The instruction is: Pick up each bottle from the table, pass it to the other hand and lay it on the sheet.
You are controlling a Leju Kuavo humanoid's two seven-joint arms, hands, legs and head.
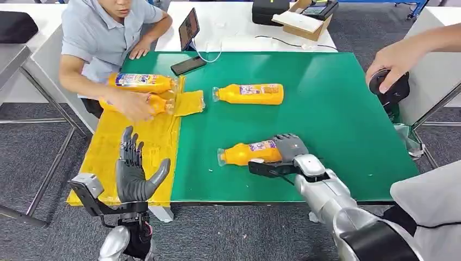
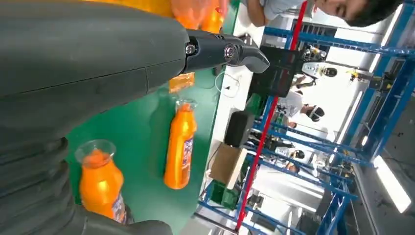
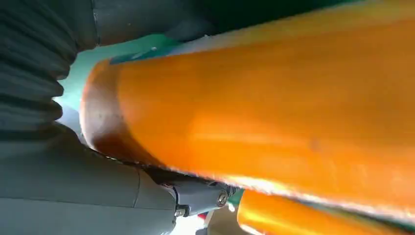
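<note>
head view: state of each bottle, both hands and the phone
near bottle: lying on its side on the green mat, right hand gripping its base
middle bottle: lying on the mat, untouched
two bottles on the yellow sheet: lying, a person's hand on one
left hand: raised, fingers apart, holding nothing
phone: lying flat, screen dark

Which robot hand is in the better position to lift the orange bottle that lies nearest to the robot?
The right robot hand. It already wraps the base of the nearest orange plastic bottle on the green mat. The left robot hand is raised, open and empty, over the yellow sheet.
</note>
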